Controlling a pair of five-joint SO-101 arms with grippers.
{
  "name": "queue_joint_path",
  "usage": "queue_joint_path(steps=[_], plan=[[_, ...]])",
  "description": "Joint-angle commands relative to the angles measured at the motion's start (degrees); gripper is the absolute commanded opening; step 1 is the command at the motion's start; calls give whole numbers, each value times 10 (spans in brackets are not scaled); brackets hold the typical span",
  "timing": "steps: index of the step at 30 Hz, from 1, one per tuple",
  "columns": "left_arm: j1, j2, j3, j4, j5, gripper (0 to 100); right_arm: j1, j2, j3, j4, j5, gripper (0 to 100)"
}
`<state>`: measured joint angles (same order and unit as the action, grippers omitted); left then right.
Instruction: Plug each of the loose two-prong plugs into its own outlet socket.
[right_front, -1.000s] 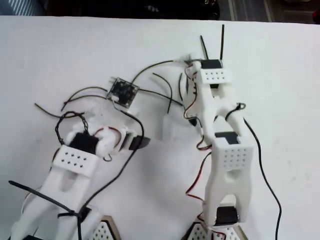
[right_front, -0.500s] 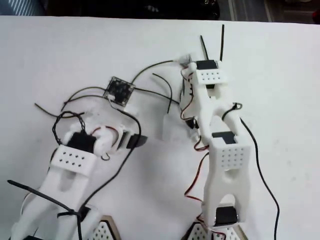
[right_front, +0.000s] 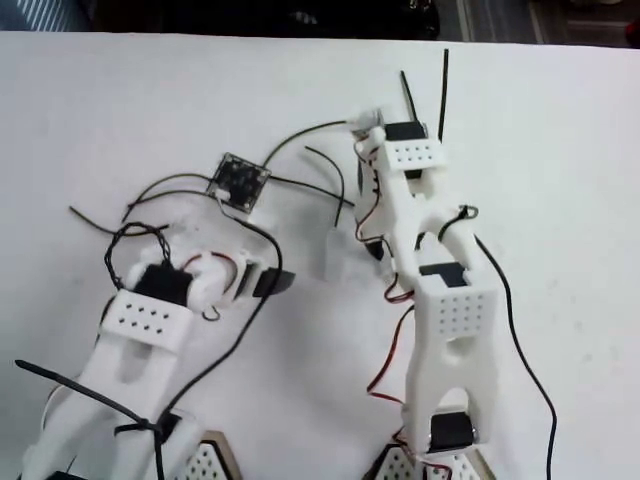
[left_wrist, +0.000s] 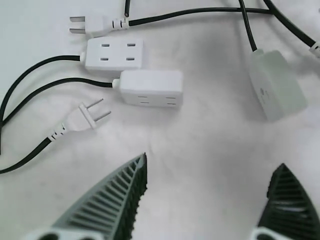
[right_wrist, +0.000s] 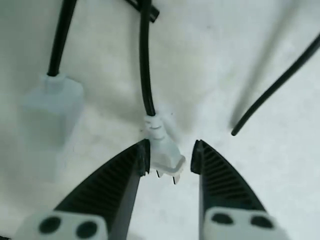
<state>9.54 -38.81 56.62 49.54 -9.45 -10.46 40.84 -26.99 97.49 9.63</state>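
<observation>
"What's the right hand (right_wrist: 170, 144) up to?"

"Fingers apart, straddling a white two-prong plug (right_wrist: 164, 150) lying on the surface (right_wrist: 240, 60); lined up to pinch its body, I'd say."

"And the left hand (left_wrist: 212, 162)?"

"Spread wide, hovering near another loose plug (left_wrist: 82, 116); an outlet block (left_wrist: 150, 88) lies just beyond, its sockets empty; handy for mating them."

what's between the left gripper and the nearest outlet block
Bare white table, in the left wrist view: nothing lies between the left gripper and that outlet block. A loose two-prong plug lies off to one side.
</observation>
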Motion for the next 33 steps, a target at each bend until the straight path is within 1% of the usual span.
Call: queue_joint_path(steps=[1,3,7,9,12,16,20,24,25,30,33], plan=[[-7,-19,-2,-9,5,369,5,4,-15,8,0,141],[-7,-19,-2,-9,5,369,4,11,-15,8,0,129],[-7,-19,-1,-9,4,369,2,15,-15,8,0,35],[-7,-19,-1,-9,4,369,3,11,-15,9,-1,15],[-7,-19,-1,-9,4,369,3,-1,-14,9,-1,18],[-7,-18,-1,-9,4,369,2,-26,-5,9,-19,17],[-7,-18,-1,-9,4,369,-22,-50,33,9,-19,26],[-7,-21,4,-10,4,369,-24,-54,43,9,-24,132],[-7,-22,8,-11,4,369,-23,-55,44,9,-24,143],[-7,-22,11,-18,4,369,-23,-57,41,9,-25,113],[-7,-21,11,-18,3,369,-16,-61,41,9,-25,112]])
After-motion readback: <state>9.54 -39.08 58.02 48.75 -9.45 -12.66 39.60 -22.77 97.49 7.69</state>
